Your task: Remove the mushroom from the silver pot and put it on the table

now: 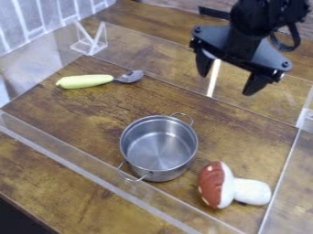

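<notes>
Lying on the table (73, 128), the mushroom (229, 186) sits well below the wide-apart pincer (232, 82).

The black arm entered from the one o'clock corner of the view. Its gripper (232, 79) hung in the air at about one o'clock from centre, jaws spread wide and pointing down toward six o'clock, holding nothing.

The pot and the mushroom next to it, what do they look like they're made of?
The silver pot looks like polished steel: bright grey with a mirror-like sheen inside. The mushroom, lying on the table beside it, seems to be soft stuffed fabric, though the frame leaves that open: smooth reddish-brown cap, plain white stem, no gloss.
</notes>
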`<state>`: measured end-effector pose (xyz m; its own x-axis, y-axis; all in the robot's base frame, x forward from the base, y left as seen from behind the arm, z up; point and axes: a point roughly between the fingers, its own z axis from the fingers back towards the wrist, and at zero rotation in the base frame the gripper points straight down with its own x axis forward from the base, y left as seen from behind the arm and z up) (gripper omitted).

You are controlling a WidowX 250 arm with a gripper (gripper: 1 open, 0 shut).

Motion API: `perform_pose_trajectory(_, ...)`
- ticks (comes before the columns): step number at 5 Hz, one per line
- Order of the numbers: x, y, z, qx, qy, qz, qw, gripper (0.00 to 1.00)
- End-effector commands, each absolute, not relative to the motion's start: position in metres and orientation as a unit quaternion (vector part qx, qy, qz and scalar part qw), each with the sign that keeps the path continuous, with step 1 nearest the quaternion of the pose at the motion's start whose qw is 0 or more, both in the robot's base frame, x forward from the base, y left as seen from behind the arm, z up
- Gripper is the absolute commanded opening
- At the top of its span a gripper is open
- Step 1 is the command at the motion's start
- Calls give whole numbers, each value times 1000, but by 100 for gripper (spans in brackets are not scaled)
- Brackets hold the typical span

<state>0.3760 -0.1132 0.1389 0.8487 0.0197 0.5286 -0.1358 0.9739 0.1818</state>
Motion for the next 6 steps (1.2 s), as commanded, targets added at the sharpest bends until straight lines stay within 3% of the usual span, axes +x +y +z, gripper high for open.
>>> perform_pose_trajectory(1, 370, -122, 166, 93, -313, 74, 942, 100)
perform_pose_trajectory(4, 323, -143, 114, 98, -228, 216, 944, 100)
perform_pose_trajectory(6, 319, -145, 85, 93, -188, 278, 937, 100)
